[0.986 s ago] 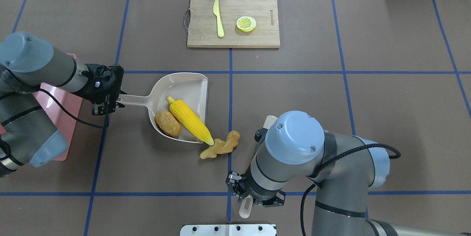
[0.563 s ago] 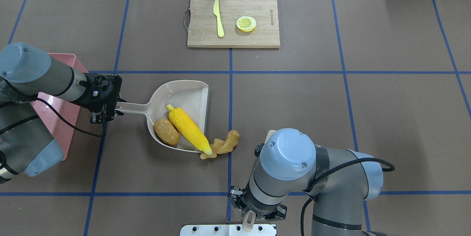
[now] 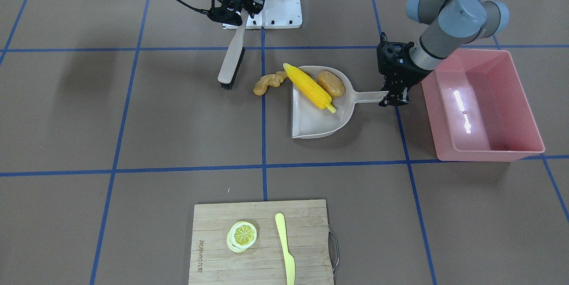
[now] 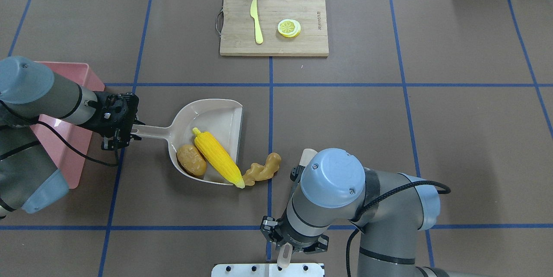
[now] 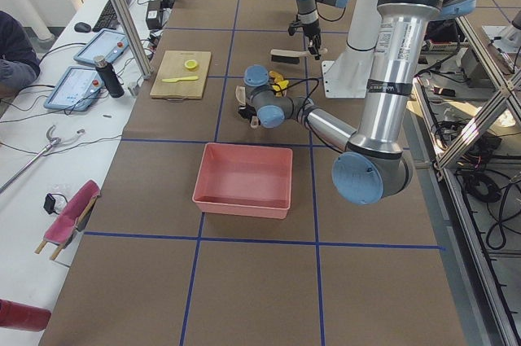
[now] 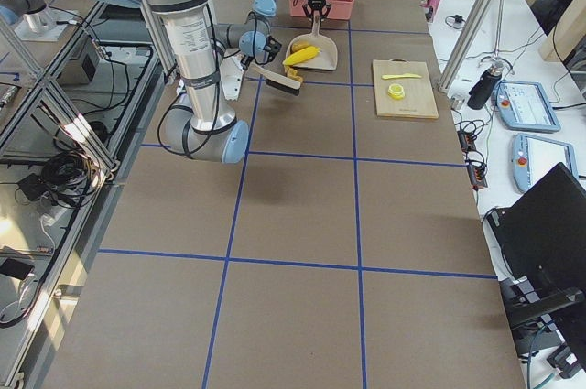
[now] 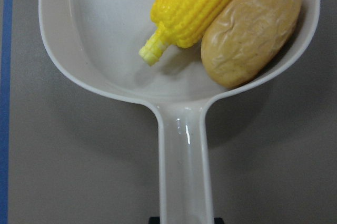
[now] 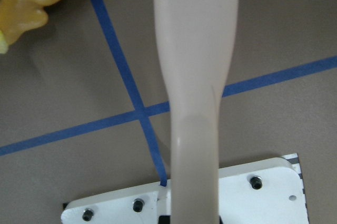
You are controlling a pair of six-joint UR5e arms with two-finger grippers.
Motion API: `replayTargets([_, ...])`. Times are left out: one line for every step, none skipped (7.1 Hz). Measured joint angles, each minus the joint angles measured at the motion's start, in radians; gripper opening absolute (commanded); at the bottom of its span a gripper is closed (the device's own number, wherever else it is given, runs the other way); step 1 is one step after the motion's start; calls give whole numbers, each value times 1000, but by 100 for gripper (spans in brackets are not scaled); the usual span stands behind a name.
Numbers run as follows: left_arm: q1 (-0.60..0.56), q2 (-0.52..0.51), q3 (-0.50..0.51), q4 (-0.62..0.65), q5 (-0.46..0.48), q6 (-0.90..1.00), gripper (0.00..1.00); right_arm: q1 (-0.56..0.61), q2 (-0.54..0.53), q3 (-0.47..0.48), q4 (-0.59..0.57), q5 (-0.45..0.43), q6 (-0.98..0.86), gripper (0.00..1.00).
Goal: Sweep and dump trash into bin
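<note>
Dustpan (image 4: 216, 115) with corn (image 4: 216, 156) and potato (image 4: 191, 160) is being clamped by the left gripper (image 4: 129, 131), brush (image 3: 231, 60) by the right gripper (image 3: 238, 14), ginger (image 4: 261, 170) seemingly touching the corn tip.

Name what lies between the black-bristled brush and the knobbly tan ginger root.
Only bare brown table mat, between black-bristled brush and knobbly tan ginger root; the front-facing view shows it.

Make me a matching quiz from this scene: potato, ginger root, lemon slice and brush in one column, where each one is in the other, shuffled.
1 potato
2 ginger root
3 lemon slice
4 brush

A on the cutting board
B held in the right hand
C on the table, just outside the dustpan
D inside the dustpan

Pairs: 1-D, 2-C, 3-A, 4-B.
</note>
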Motion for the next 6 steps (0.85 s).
replayTargets([0,8,-1,-5,0,0,0,3,15,-34,42,-2,-2,0])
replayTargets([1,17,-4,-8,0,1,0,5,29,-72,77,-7,-4,0])
replayTargets([1,27,-13,-8,0,2,0,7,41,-105,108,-13,-4,0])
replayTargets([2,31,-23,-7,1,3,0,12,51,-131,133,-18,-5,0])
replayTargets([2,35,-37,-5,1,3,0,18,62,-159,165,-22,-5,0])
replayTargets([4,38,-48,-2,2,3,0,24,74,-191,207,-24,-5,0])
